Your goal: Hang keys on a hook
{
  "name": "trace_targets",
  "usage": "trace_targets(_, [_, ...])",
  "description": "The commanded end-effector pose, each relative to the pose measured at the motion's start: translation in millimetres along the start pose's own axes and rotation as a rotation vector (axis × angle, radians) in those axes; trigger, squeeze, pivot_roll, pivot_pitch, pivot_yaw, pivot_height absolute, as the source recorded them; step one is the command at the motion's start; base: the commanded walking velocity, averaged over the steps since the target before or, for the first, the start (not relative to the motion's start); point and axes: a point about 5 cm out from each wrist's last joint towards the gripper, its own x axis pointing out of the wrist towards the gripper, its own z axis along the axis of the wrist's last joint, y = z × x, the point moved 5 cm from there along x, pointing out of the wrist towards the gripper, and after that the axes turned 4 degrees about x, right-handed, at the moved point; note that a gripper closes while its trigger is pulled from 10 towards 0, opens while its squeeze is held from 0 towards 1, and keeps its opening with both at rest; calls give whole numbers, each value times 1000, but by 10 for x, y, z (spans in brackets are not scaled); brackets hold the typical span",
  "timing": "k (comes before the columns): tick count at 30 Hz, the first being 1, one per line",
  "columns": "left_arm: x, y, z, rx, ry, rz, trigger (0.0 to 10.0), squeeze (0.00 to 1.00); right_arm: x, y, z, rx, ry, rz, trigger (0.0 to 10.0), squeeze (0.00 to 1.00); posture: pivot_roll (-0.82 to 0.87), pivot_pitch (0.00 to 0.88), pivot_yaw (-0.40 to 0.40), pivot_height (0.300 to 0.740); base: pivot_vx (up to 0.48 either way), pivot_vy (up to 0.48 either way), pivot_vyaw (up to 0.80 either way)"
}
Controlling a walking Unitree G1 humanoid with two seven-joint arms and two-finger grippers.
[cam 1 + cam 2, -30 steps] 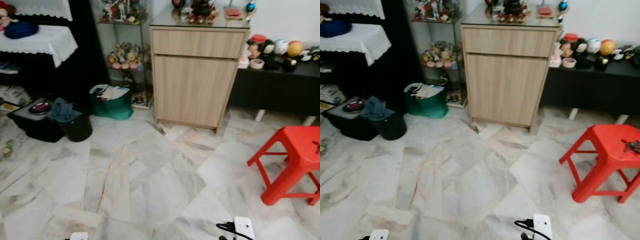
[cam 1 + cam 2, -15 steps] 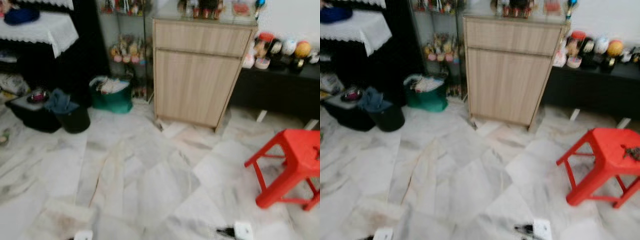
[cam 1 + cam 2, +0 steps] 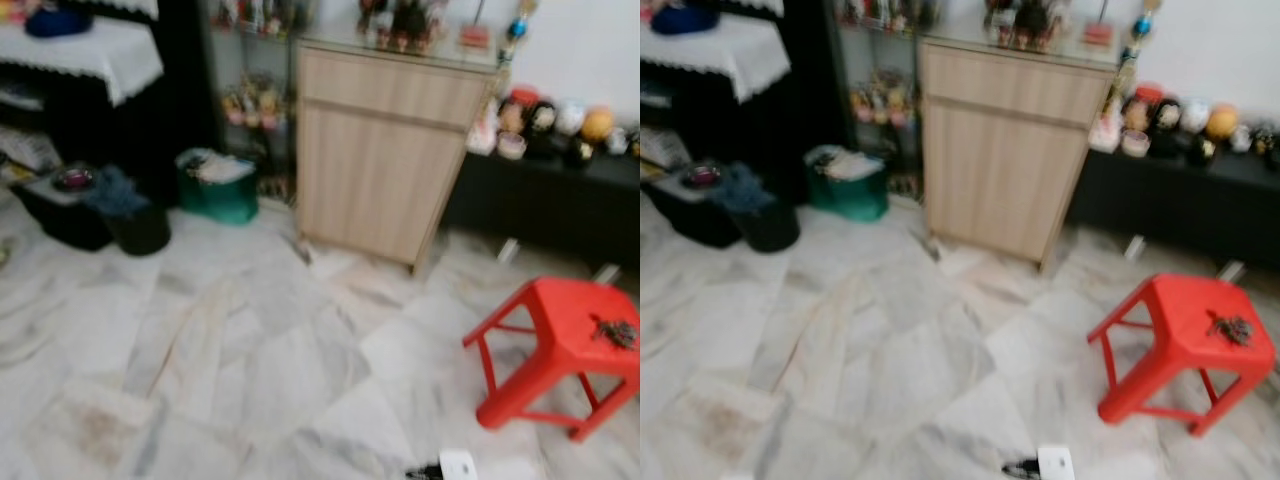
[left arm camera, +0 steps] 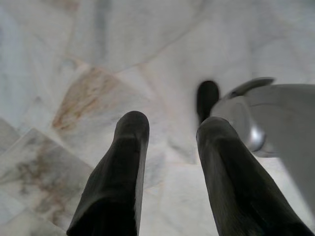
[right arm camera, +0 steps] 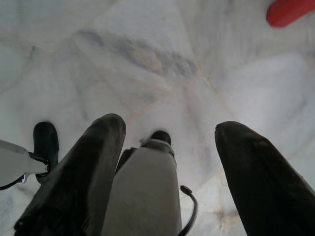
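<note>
The keys [image 3: 1231, 329] lay on the right side of the red plastic stool [image 3: 1180, 345] on the marble floor [image 3: 890, 340], while the left gripper [image 4: 172, 130] and right gripper [image 5: 170, 132] hung over that floor, fingers apart and empty.

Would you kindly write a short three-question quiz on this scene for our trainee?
1. True or false: the keys lie on the red stool.
2. Which is nearest the stool? A) green bin B) wooden cabinet C) black bin
3. Fill in: both grippers, left and right, hang over the marble ____ with fingers apart.

Key: 1 true; 2 B; 3 floor.
</note>
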Motion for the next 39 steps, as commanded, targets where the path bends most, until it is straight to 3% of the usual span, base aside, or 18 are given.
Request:
trace_targets(1, [1,-72,-38,-8,12,-17,10000,0,-15,-104,-44,30,2,-36,10000,0,86,0,20,740,0,-311,0])
trace_targets(3, [6,-191,-67,29,24,-52,10000,0,-22,-193,1,89,-21,-69,10000,0,50,0,74,740,0,-311,0])
trace_targets(7, [20,-308,-13,56,12,-78,10000,0,-31,-245,-9,150,-32,-98,10000,0,35,0,61,740,0,-311,0])
trace_targets(10, [37,-389,82,69,-10,-81,10000,0,-30,-148,-111,26,8,-59,10000,0,67,0,17,740,0,-311,0])
trace_targets(14, [46,-413,140,35,-24,-72,10000,0,-32,-147,-129,30,13,-57,10000,0,81,0,-3,740,0,-311,0])
trace_targets(16, [54,-435,193,18,-33,-71,10000,0,-33,-237,-59,35,6,-73,10000,0,84,0,-6,740,0,-311,0])
trace_targets(19, [42,-407,120,24,-23,-74,10000,0,-33,-266,-27,44,-2,-84,10000,0,71,0,-4,740,0,-311,0])
trace_targets(24, [6,-172,-44,0,8,-40,10000,0,-24,-220,-6,57,-12,-80,10000,0,54,0,-6,740,0,-310,0])
trace_targets(28, [0,-65,-27,-7,4,-23,10000,0,-21,-184,-21,47,-7,-72,10000,0,62,0,2,740,0,-313,0])
trace_targets(29, [13,-42,64,2,-10,-20,10000,0,-19,-170,-22,48,-7,-70,10000,0,61,0,10,740,0,-311,0])
trace_targets(34, [43,-107,222,48,-28,-38,10000,0,-18,-151,-32,64,-7,-70,10000,0,49,0,27,740,0,-237,0])
trace_targets(39, [51,-193,230,58,-26,-51,10000,0,-19,-147,-54,72,0,-70,10000,0,45,0,25,740,0,0,0])
